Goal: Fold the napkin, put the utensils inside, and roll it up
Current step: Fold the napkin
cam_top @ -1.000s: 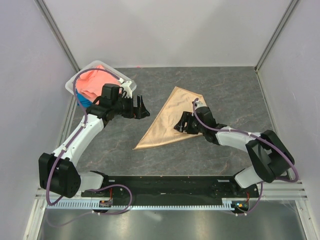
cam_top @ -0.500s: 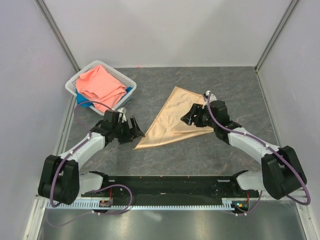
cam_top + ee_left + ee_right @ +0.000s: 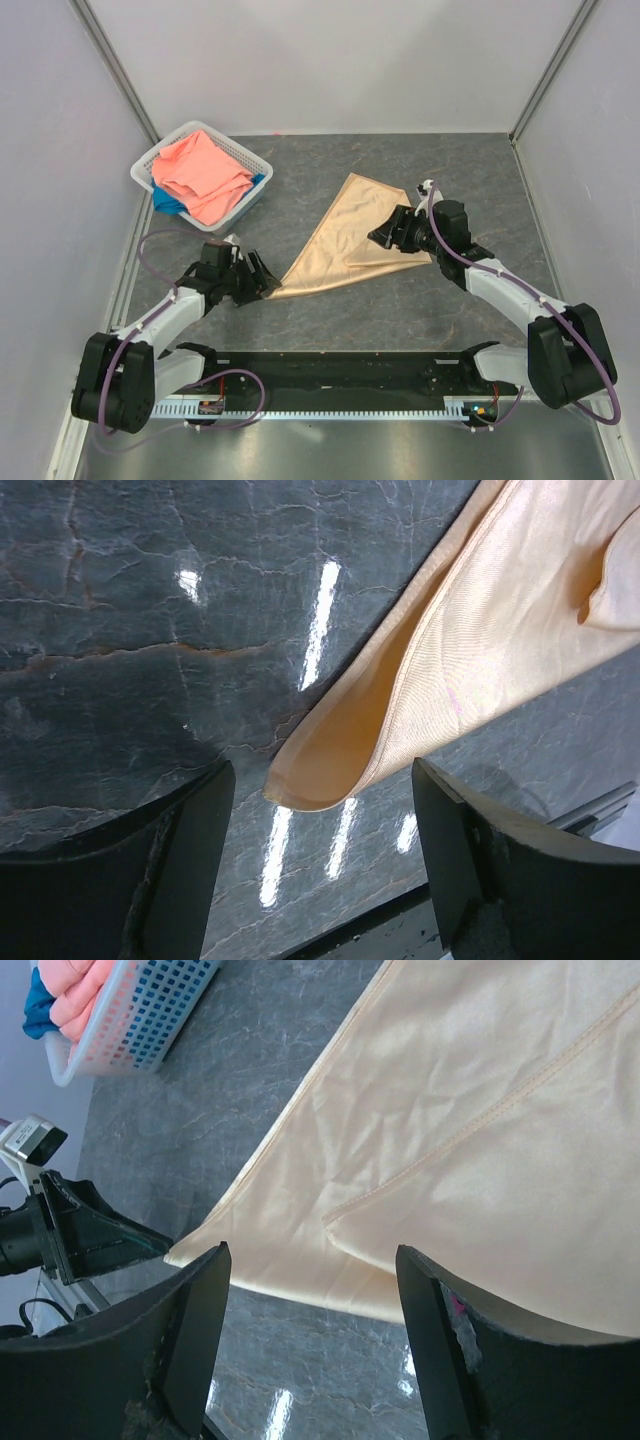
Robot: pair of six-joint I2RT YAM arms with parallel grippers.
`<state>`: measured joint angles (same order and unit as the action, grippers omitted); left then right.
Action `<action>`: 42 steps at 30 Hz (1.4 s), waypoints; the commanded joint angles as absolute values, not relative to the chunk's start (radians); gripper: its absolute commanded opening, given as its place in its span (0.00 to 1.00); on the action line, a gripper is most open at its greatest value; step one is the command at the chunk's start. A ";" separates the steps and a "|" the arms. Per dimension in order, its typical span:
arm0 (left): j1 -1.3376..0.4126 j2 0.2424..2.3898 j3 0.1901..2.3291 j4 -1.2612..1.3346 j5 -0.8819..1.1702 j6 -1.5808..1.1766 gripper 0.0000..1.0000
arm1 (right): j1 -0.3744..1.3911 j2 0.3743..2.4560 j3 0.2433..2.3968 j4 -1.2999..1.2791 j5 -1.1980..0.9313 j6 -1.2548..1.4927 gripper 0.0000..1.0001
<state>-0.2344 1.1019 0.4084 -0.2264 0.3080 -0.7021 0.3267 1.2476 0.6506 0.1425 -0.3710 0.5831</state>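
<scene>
The peach-gold napkin [image 3: 345,235] lies folded in a triangle mid-table [image 3: 470,175]. Its near-left corner tip sits between the widely spread fingers of the left gripper [image 3: 262,283], which holds nothing. The right gripper [image 3: 385,232], likewise spread and empty, hovers over the napkin's right part. A white basket [image 3: 140,172] of cloths stands far left.

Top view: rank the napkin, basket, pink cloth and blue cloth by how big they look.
Largest: the napkin and the basket, too close to rank.
Then the pink cloth.
Smallest: the blue cloth, only slivers showing.
</scene>
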 commanded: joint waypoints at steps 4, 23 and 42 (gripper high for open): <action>-0.221 1.095 0.371 -0.163 0.301 -0.756 0.70 | 0.322 1.220 0.635 0.186 -0.407 0.603 0.75; -0.219 1.141 0.348 -0.132 0.362 -0.749 0.52 | 0.322 1.210 0.604 0.187 -0.387 0.606 0.75; -0.219 1.193 0.390 -0.126 0.399 -0.710 0.10 | 0.321 1.230 0.581 0.201 -0.377 0.606 0.76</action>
<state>-0.2237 1.1858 0.3599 -0.1291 0.3756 -0.7345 0.3233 1.2316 0.5892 0.1642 -0.3836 0.6060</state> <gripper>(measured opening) 0.163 0.756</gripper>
